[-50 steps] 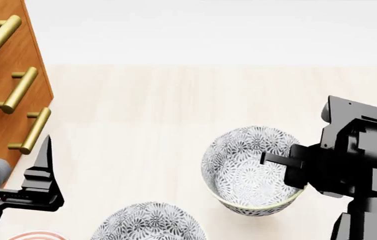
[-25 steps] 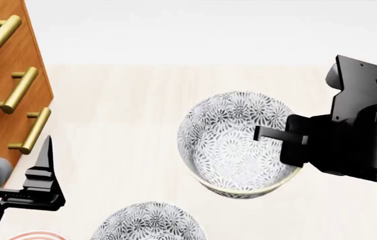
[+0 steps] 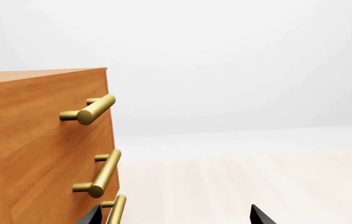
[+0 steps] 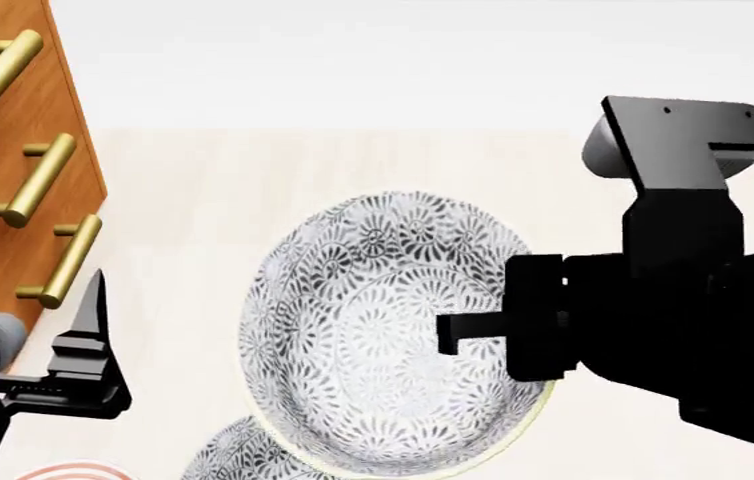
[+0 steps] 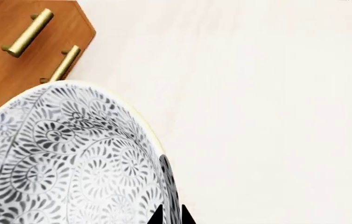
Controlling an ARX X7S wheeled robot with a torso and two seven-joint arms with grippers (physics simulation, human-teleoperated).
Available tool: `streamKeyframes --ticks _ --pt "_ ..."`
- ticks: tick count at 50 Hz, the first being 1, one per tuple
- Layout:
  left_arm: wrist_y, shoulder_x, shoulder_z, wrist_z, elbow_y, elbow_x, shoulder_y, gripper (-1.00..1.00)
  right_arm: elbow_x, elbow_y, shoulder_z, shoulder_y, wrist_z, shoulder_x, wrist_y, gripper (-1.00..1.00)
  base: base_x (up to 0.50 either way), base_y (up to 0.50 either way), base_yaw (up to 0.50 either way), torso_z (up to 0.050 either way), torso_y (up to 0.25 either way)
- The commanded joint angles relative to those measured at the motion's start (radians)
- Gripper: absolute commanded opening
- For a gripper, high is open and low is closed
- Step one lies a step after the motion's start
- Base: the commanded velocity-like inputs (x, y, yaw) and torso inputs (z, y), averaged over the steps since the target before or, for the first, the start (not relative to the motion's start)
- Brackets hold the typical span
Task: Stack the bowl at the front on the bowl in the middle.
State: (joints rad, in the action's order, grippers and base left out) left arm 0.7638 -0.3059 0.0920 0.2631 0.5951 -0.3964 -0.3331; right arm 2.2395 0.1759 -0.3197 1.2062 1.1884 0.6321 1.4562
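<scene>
A grey floral-patterned bowl (image 4: 377,330) hangs in the air, tilted, with my right gripper (image 4: 473,335) shut on its right rim; one finger lies inside the bowl and the other is hidden behind the wall. In the right wrist view the two fingertips of that gripper (image 5: 170,217) pinch the bowl's (image 5: 58,163) rim. A second bowl of the same pattern (image 4: 224,450) sits on the table below, partly covered by the held one. My left gripper (image 4: 84,335) stands open beside the drawers, its tips (image 3: 176,219) wide apart and empty.
A wooden drawer cabinet (image 4: 4,150) with brass handles (image 4: 37,180) stands at the left, close to my left gripper. A red-rimmed round thing (image 4: 70,470) peeks in at the lower left edge. The pale wooden tabletop (image 4: 284,200) stretches to the back.
My right gripper has lifted the held bowl and carried it left; it looks larger and now overlaps the lower bowl. The left arm has not moved.
</scene>
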Motion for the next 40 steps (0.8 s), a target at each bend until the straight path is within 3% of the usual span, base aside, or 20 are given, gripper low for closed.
streamKeyframes --ticks 1,28,40 --pt "-0.007 -0.002 0.000 0.004 -0.001 -0.004 0.002 1.00 0.132 -0.129 -0.046 -0.040 0.058 0.007 -0.024 -1.00 0.00 0.00 0.00 0.000 0.000" --pt "-0.012 -0.010 -0.001 0.014 0.005 -0.016 0.002 1.00 -0.094 -0.152 -0.058 -0.145 -0.084 -0.112 0.055 -1.00 0.00 0.00 0.00 0.000 0.000" --pt "-0.025 -0.011 0.002 0.019 0.004 -0.016 0.021 1.00 -0.365 -0.085 -0.033 -0.135 -0.285 -0.180 0.068 -1.00 0.00 0.00 0.00 0.000 0.000"
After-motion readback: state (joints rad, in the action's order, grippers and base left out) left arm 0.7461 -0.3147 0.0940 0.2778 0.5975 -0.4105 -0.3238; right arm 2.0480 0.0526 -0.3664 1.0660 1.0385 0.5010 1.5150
